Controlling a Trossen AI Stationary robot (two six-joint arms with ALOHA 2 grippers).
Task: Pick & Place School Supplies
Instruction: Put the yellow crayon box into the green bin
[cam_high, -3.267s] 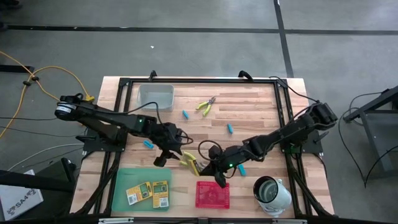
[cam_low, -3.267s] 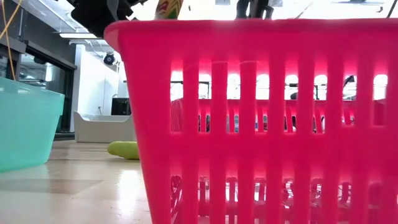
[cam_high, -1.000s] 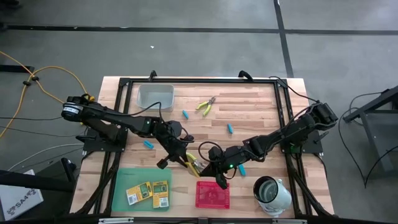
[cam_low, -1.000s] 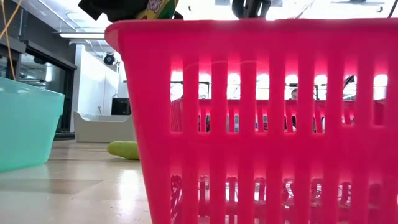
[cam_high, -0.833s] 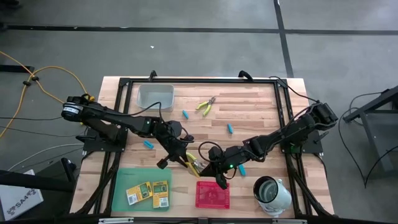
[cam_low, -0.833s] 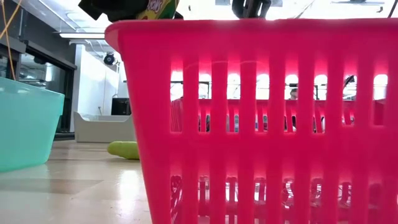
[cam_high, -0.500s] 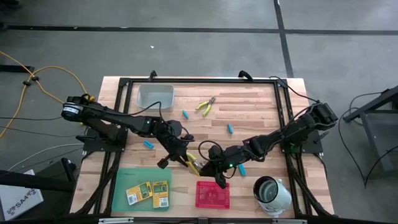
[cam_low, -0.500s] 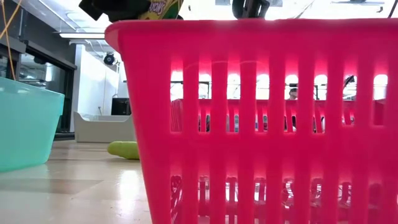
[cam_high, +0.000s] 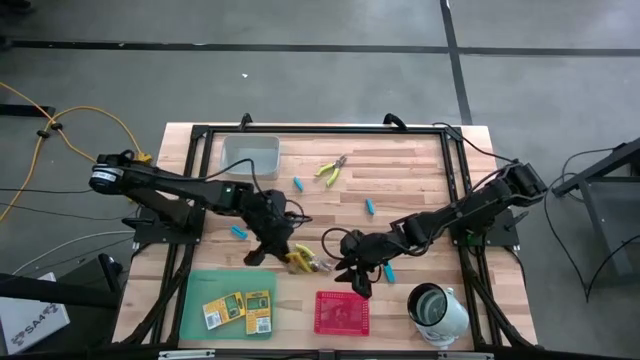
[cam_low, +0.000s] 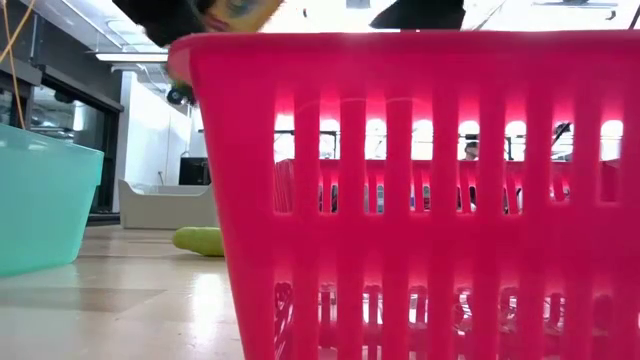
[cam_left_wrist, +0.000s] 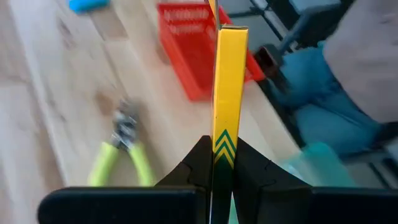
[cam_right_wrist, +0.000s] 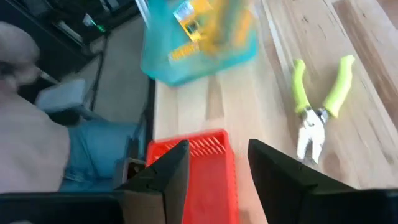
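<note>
Gripping crayon box (cam_left_wrist: 229, 87), left end effector (cam_high: 283, 252) near red tray (cam_high: 341, 312) rim, right end effector (cam_high: 352, 272) apart

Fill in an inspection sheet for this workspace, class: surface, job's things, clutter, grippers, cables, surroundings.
Surface: wooden table, black frame.
Job's things: two crayon boxes in green tray; third crayon box held; pliers far side, second pliers by the grippers; blue pieces scattered.
Clutter: red basket, clear tray, cup.
Grippers: left gripper shut on third crayon box; right gripper open, empty, near red basket.
Cables: yellow cable on floor.
Surroundings: a person's legs beside the table, in the wrist views.
</note>
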